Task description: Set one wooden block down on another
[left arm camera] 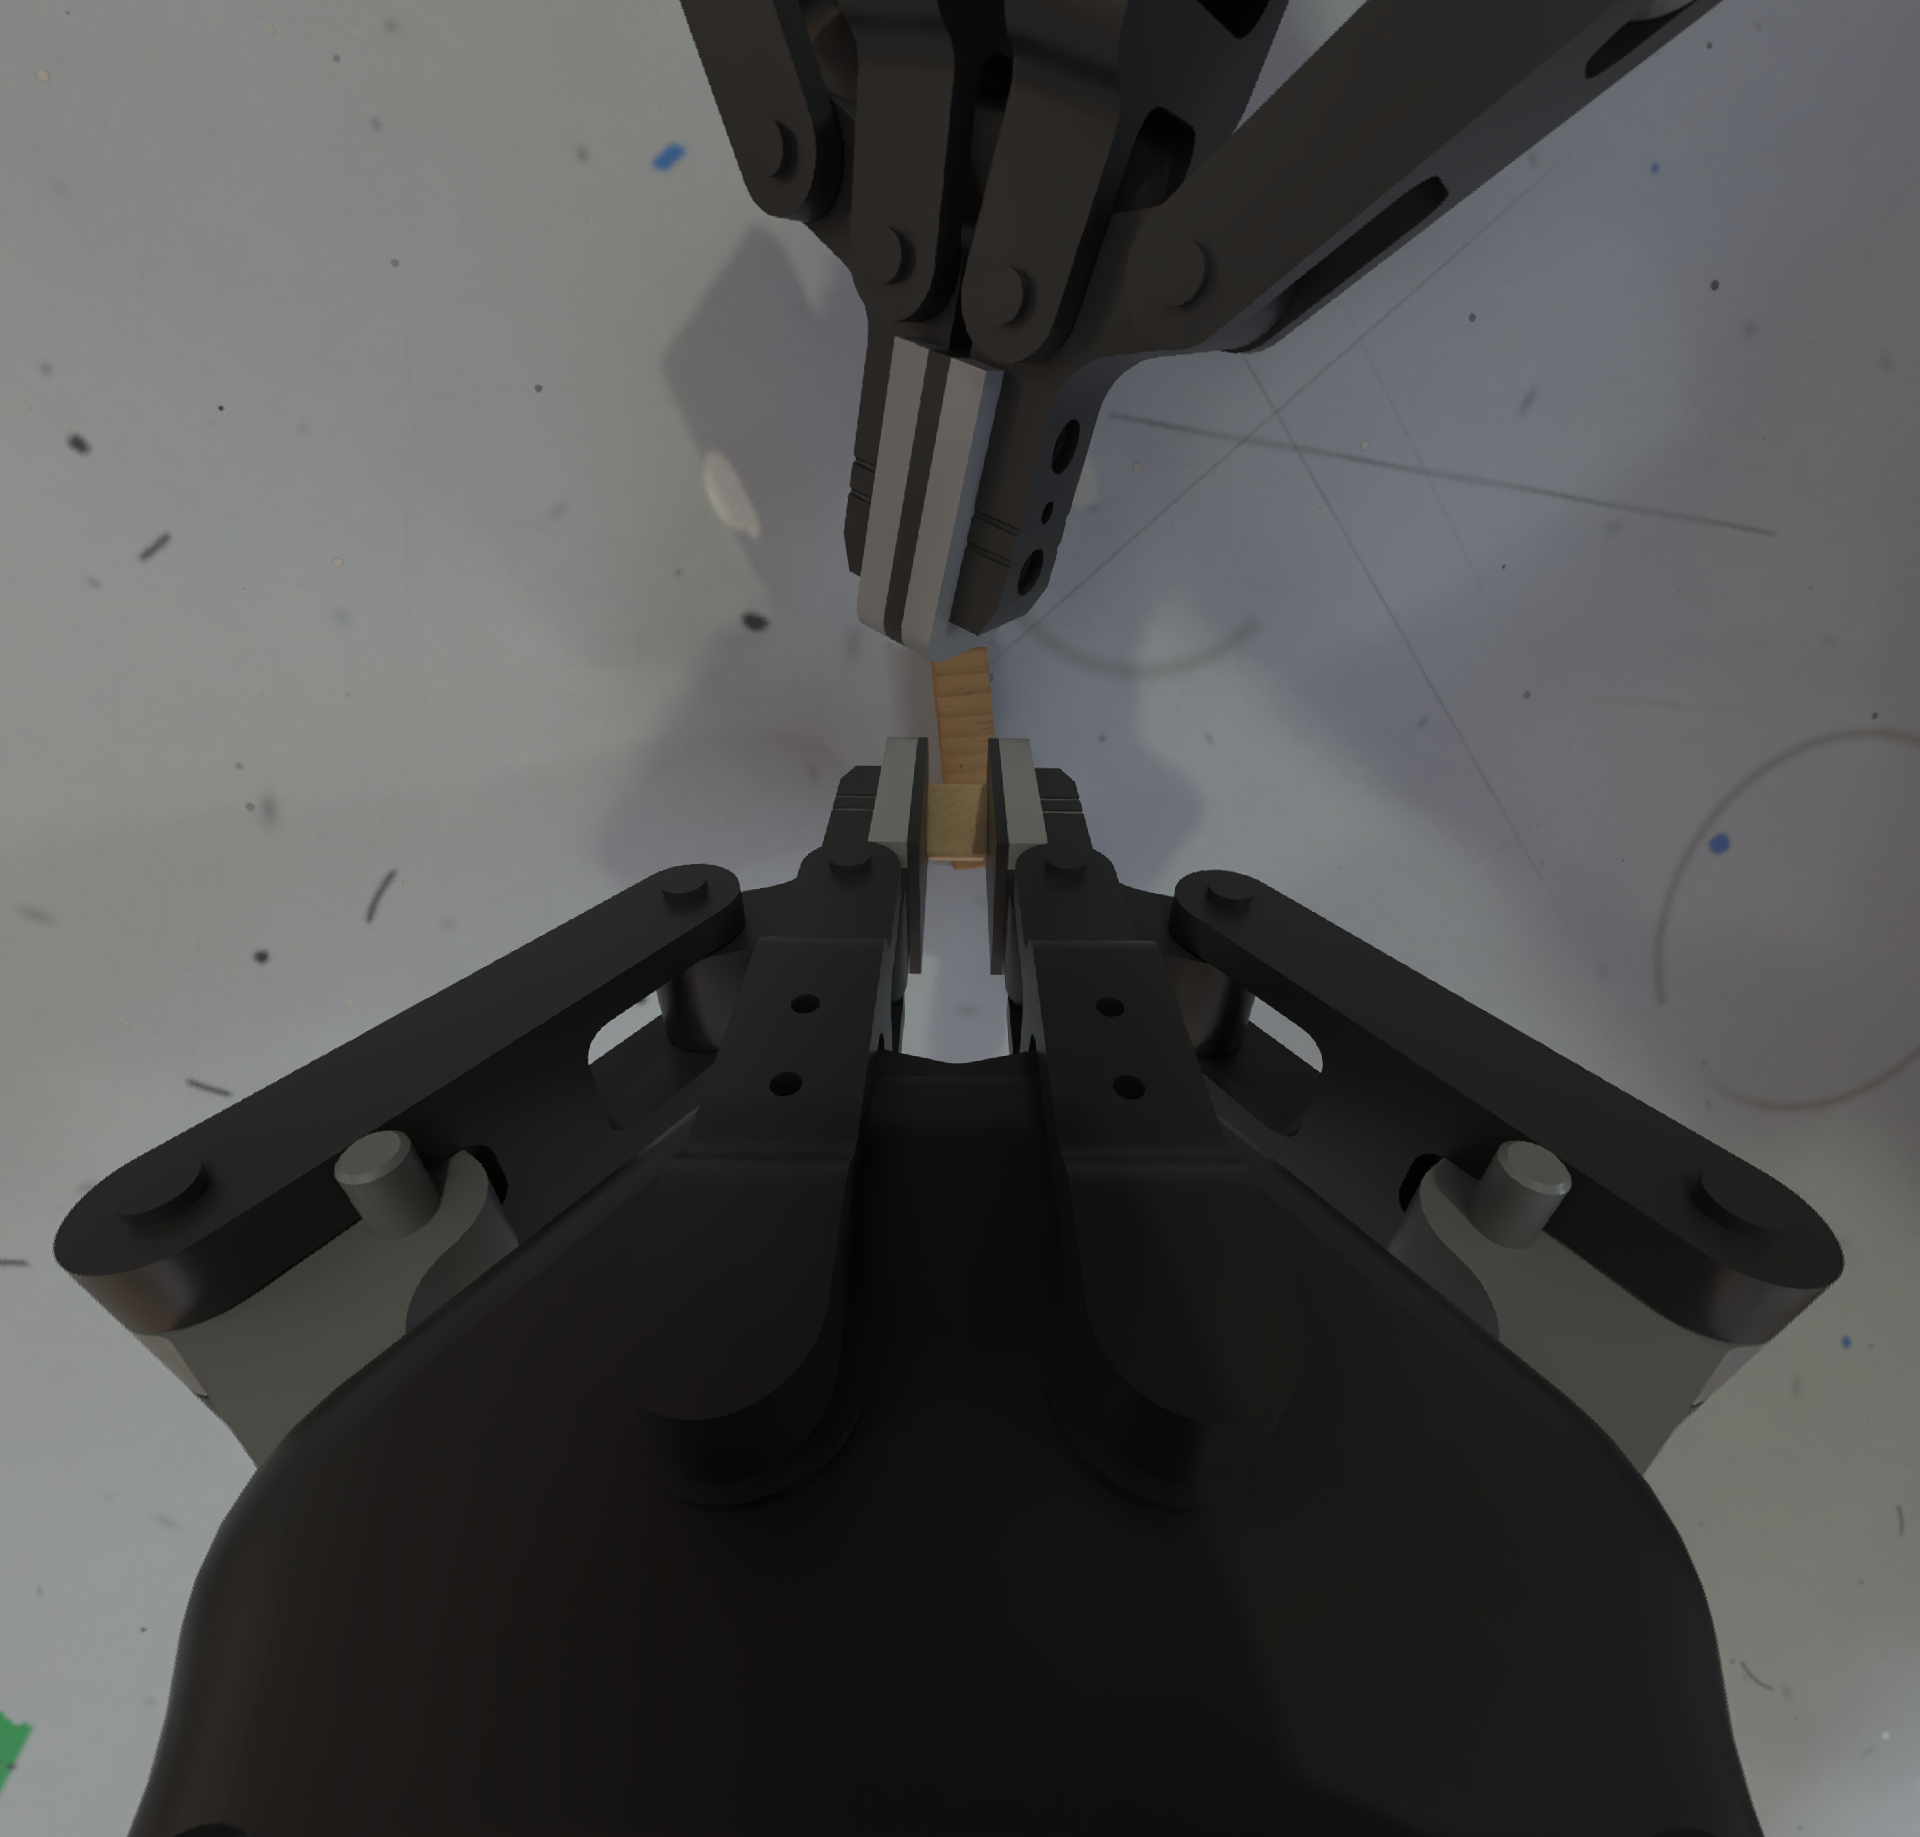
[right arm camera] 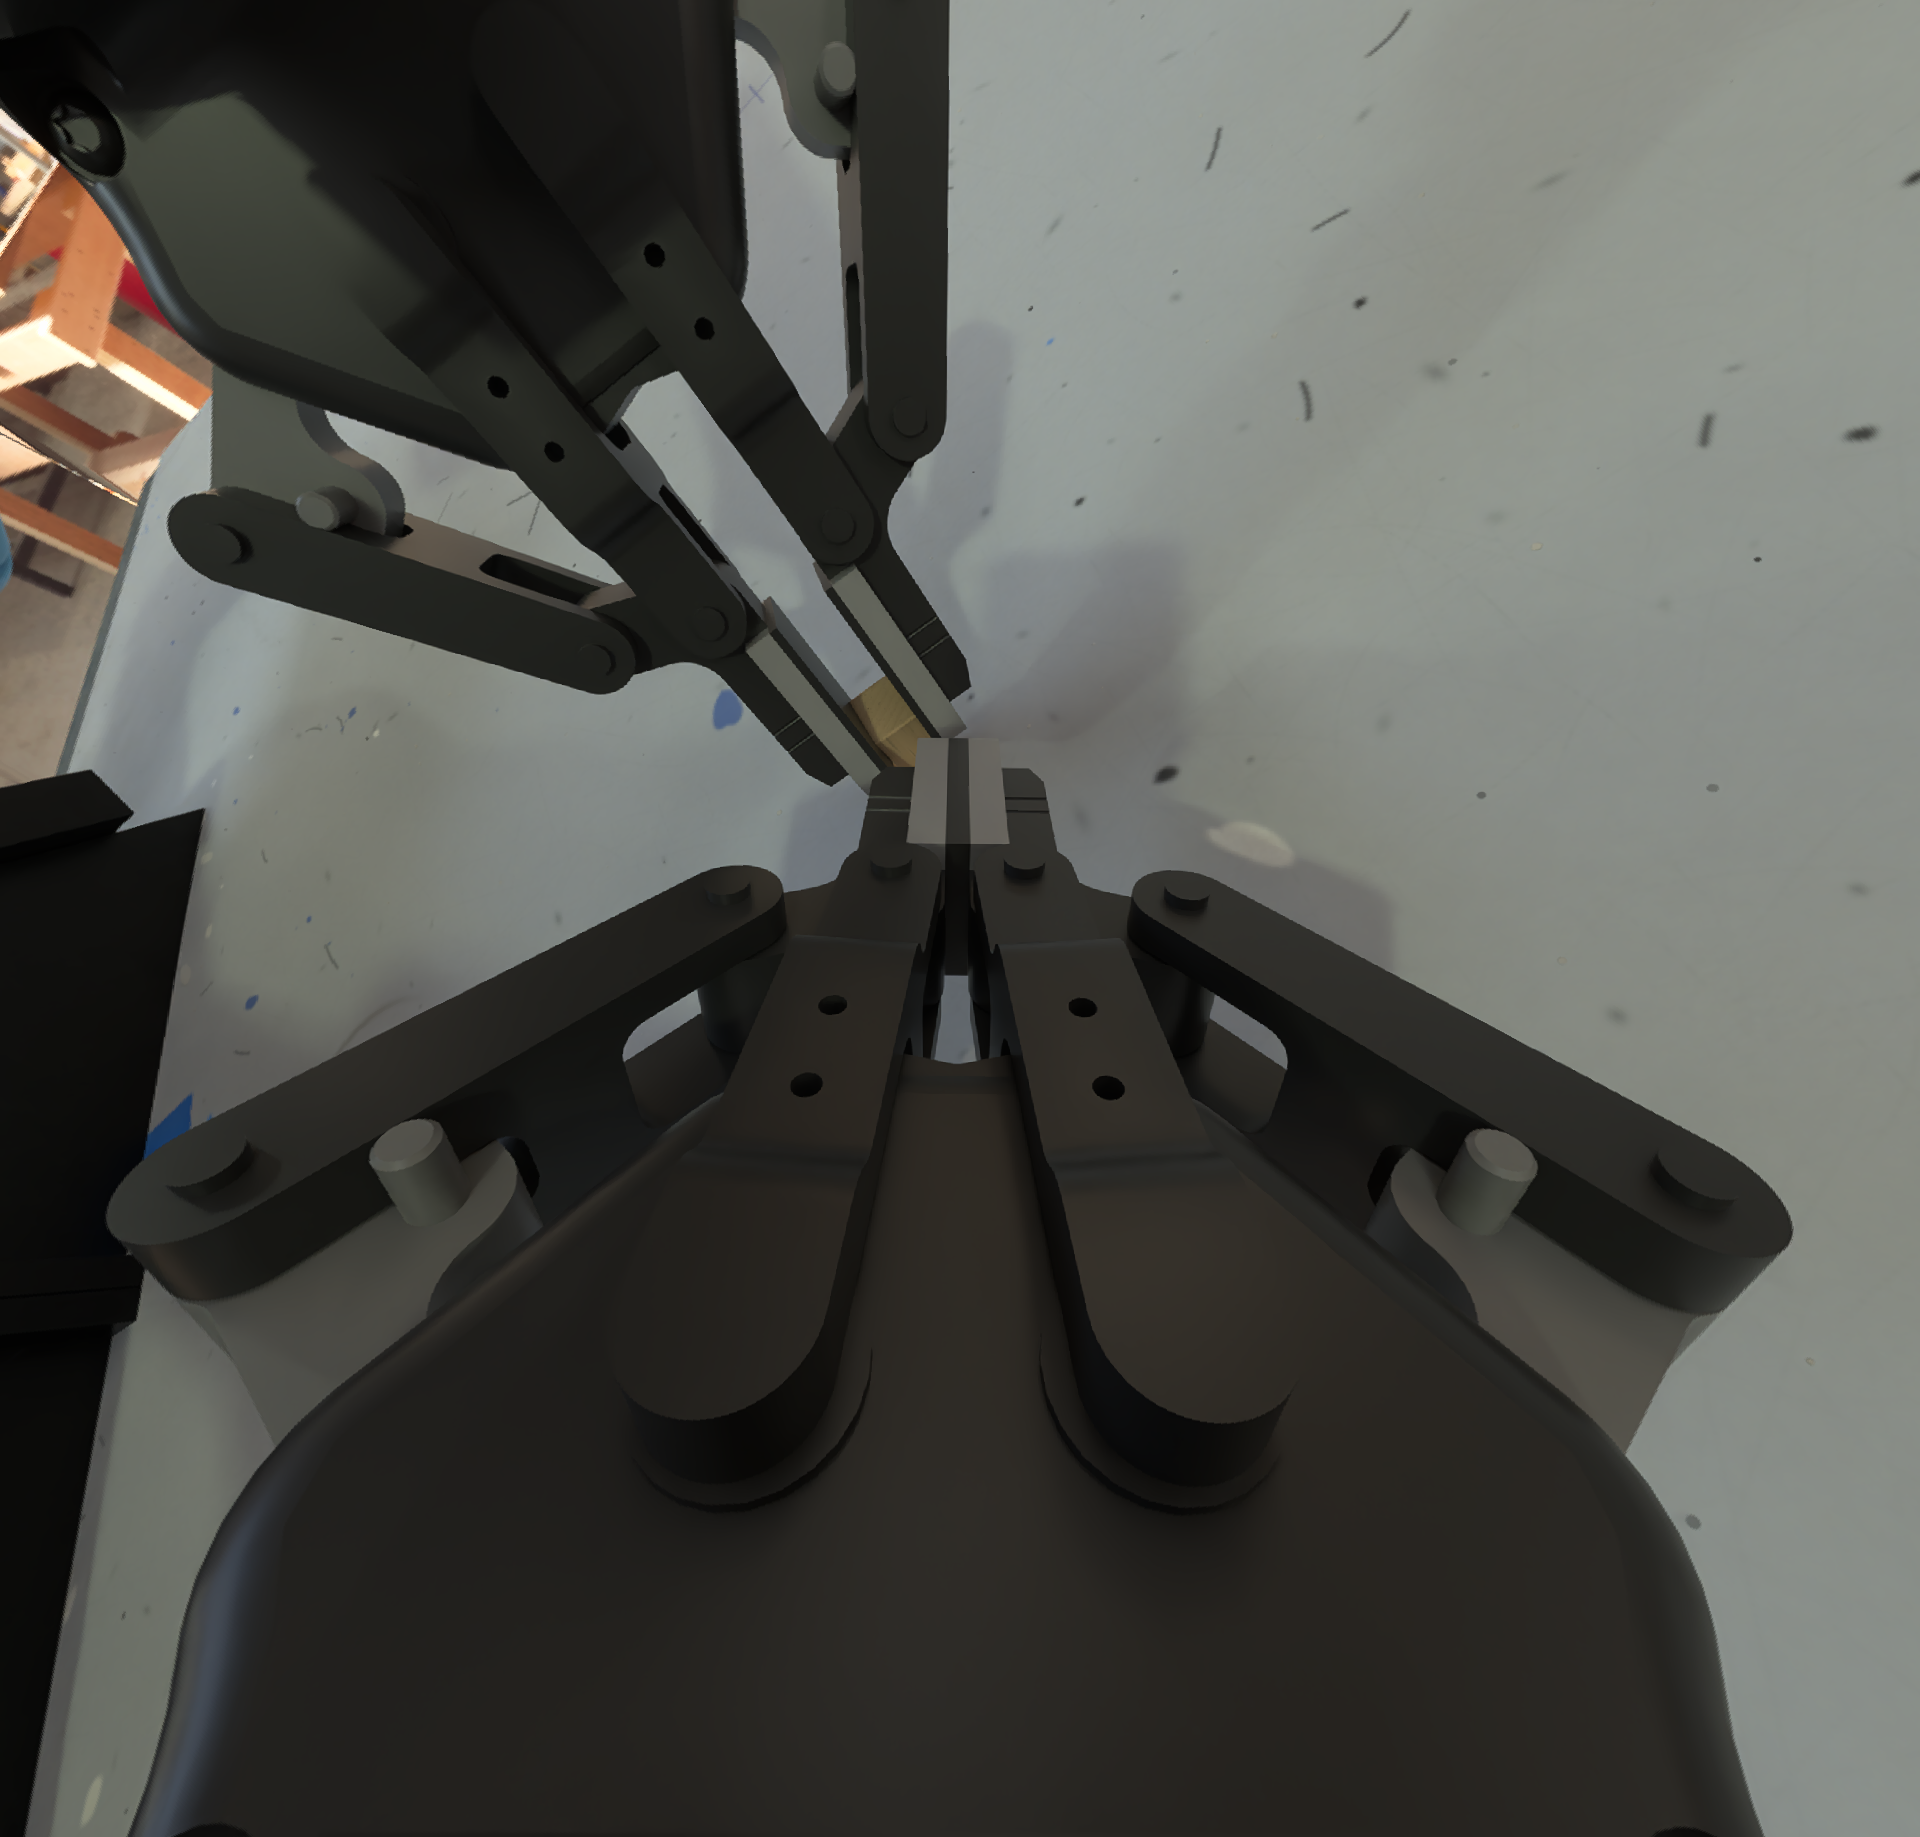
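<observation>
Fingers of the left gripper (left arm camera: 957, 805) clamp a pale wooden block (left arm camera: 955, 821); the right gripper (right arm camera: 958, 792) presses together, holding nothing, just beyond; no readable writing.

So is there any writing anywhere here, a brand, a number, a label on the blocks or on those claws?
None can be read in either view.
Wooden block held in the left gripper: bare wood.
Second wooden block beyond it: grain only.
Right gripper, its fingers closed together: plain dark metal, no marking.
Table: only specks, scratches and paint spots, no letters.
</observation>
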Motion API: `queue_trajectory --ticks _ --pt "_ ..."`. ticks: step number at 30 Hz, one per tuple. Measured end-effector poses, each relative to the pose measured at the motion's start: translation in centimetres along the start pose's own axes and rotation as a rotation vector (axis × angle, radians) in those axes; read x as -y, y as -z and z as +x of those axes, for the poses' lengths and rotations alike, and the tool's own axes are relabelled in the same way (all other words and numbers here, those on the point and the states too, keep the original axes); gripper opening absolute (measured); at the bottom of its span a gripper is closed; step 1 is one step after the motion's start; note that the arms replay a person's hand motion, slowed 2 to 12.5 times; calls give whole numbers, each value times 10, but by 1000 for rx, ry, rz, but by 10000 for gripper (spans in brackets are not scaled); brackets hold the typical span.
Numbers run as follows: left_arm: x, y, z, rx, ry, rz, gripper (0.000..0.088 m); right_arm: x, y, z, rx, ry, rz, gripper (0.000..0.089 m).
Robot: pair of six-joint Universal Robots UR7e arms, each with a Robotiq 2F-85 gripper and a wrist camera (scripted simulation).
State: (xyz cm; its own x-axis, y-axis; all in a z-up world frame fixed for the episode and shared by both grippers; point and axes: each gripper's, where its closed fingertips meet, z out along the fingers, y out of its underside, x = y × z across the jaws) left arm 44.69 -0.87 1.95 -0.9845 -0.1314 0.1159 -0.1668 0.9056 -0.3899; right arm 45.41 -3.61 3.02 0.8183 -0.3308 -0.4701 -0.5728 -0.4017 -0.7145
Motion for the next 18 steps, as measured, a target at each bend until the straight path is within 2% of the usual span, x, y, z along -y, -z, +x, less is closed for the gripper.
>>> queue_trajectory --ticks 18 --pt "-1 0 1 -18 46 -36 100 1 -1 -1 -45 40 16 0"
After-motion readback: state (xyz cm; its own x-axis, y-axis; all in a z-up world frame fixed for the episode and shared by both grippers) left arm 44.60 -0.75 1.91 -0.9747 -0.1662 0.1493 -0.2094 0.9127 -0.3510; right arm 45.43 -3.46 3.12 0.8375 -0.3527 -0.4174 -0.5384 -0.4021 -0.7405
